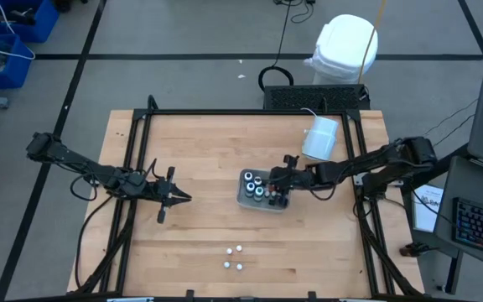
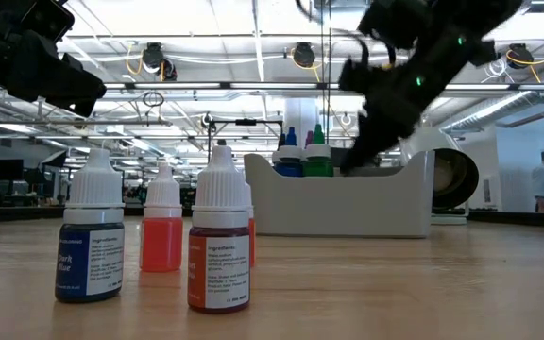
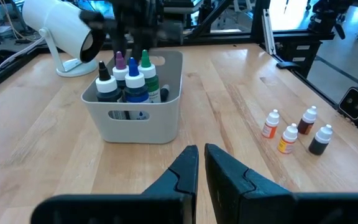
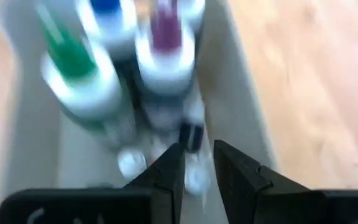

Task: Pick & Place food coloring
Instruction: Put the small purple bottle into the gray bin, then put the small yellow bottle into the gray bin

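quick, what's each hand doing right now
Left hand: shut, holding nothing, over bare table.
Right hand: slightly open, holding nothing, above the white plastic bin of bottles.

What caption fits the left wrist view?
Left tool waits near the tray of bottles; four small bottles stand apart.

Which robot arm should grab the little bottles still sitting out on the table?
Probably the left. Its claw is empty and hangs over bare wood beside the loose bottles. The right claw is busy over the tray, farther from them.
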